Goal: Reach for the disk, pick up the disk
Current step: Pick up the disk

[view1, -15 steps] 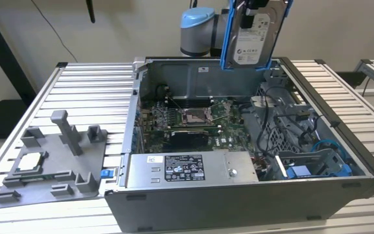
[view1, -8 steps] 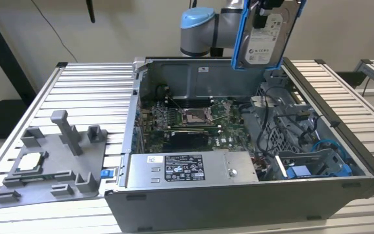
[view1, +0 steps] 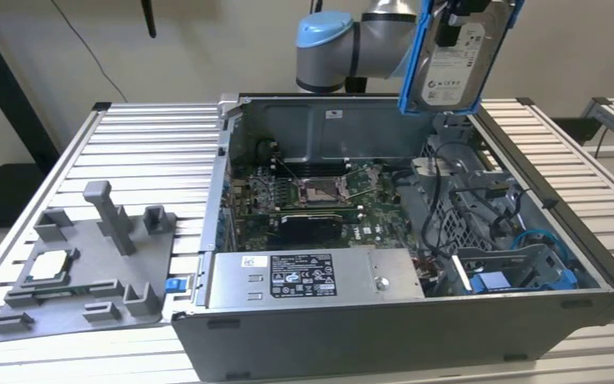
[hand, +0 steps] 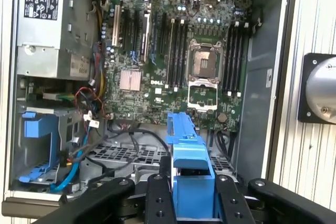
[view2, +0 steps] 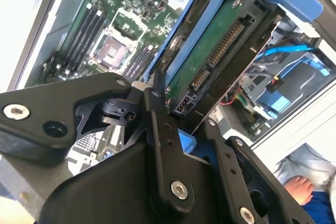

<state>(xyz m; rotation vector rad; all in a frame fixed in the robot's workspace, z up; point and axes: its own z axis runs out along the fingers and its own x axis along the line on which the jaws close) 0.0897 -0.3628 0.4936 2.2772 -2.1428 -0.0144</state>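
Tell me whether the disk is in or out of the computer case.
Out. The disk hangs upright above the open computer case, clamped in the gripper.

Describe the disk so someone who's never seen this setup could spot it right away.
Find the open grey computer case on the slatted table, then look above its far right corner in the exterior view. There the disk hangs upright in the gripper, clear of the case. It is a silver-grey drive with a white label, framed in bright blue, unlike the empty blue bay piece inside the case.
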